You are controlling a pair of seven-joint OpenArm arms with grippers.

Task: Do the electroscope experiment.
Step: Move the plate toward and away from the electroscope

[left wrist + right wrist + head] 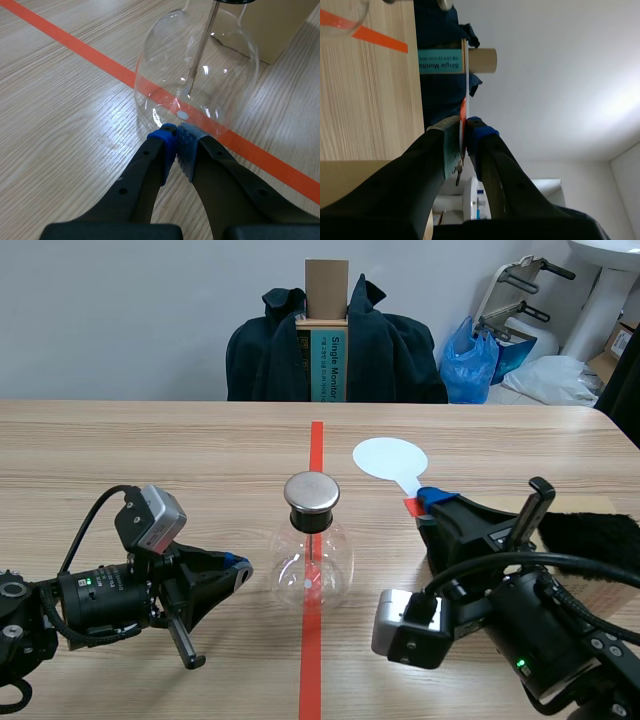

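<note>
Now, nearest to me, the left gripper (237,564) lies low over the table (150,450) with its fingers closed together on nothing. Its pads (186,145) meet just beside the wall of the glass electroscope flask (312,565); I cannot tell if they touch the glass or not. The flask stands upright on the red tape line (316,440), between the two arms, with a thin rod (199,55) hanging inside and a metal cap (311,492) on its top. A little further, on my right side, the right gripper (428,498) is clamped on the orange-red handle (463,112) of the white paddle (389,457), whose round disc points away from me, near the cap but apart from it. Beside this arm lies a black fur cloth (592,532). Far behind the table's edge is a dark jacket (400,350). I see two risks. The flask looks round and light, so a small push from the closed left fingers could slide or tip it. The paddle is thin and gripped only at its end, so a quick swing may turn it in the pads, or knock the cap.
</note>
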